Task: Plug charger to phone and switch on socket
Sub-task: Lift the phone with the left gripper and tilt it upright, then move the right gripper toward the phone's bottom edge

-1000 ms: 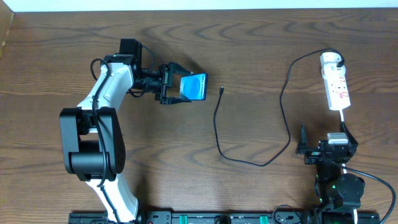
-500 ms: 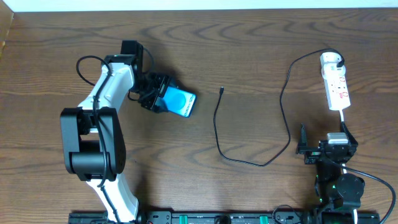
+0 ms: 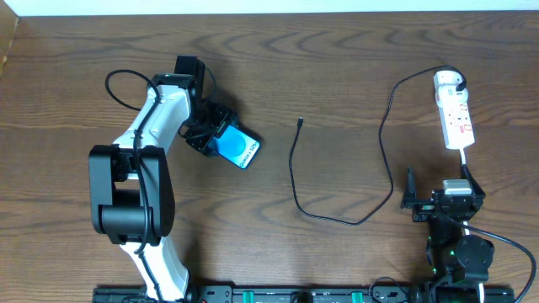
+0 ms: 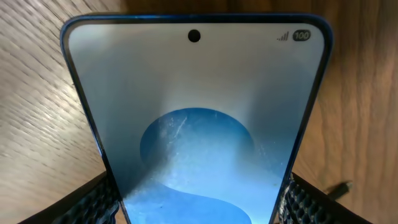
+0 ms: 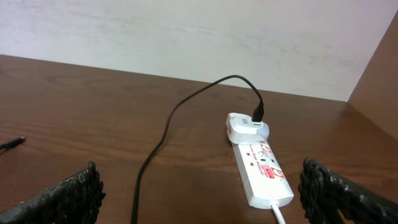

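The phone (image 3: 239, 149), light-blue screen up, is clamped by its long edges in my left gripper (image 3: 216, 139), left of centre, its free end aimed at the lower right. In the left wrist view the phone (image 4: 196, 112) fills the frame between the two black fingers (image 4: 98, 200). The charger cable (image 3: 295, 181) loops across the middle, its tiny connector tip (image 3: 301, 123) lying apart to the right of the phone. Its white plug (image 3: 449, 81) sits in the socket (image 3: 457, 119) at the far right. My right gripper (image 3: 438, 188) stands open below the socket (image 5: 264, 171), holding nothing.
The socket's white cord (image 3: 466, 164) runs down toward the right arm's base. The table's back edge meets a pale wall (image 5: 186, 31). A wooden side panel (image 5: 379, 74) rises right of the socket.
My left gripper swung the phone down and to the left, turning it clockwise from pointing right to pointing lower right. The right arm, cable and socket stayed still.
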### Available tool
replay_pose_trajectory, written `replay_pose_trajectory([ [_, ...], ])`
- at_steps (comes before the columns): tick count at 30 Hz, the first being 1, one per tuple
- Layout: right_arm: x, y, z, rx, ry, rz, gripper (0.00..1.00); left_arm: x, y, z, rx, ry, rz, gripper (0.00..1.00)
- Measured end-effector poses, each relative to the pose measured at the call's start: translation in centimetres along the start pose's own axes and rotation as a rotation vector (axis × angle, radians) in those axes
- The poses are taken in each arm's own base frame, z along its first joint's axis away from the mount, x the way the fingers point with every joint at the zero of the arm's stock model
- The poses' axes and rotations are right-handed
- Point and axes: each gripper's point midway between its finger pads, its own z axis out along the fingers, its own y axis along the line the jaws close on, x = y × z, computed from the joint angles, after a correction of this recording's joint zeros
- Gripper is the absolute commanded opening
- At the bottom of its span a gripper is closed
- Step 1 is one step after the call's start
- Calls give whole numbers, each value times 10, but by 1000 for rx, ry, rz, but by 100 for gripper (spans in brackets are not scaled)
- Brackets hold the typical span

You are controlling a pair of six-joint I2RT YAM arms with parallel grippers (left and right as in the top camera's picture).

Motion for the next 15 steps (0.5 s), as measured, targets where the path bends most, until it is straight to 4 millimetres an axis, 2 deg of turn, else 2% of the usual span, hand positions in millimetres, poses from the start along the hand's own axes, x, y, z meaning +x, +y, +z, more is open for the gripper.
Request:
replay_pose_trajectory([
  [8, 1, -2, 0, 13, 5, 1, 99, -5, 3, 0, -19, -29, 25, 64],
  [15, -15, 15, -1, -94, -60, 147, 99, -5, -4, -12, 16, -56, 39, 64],
])
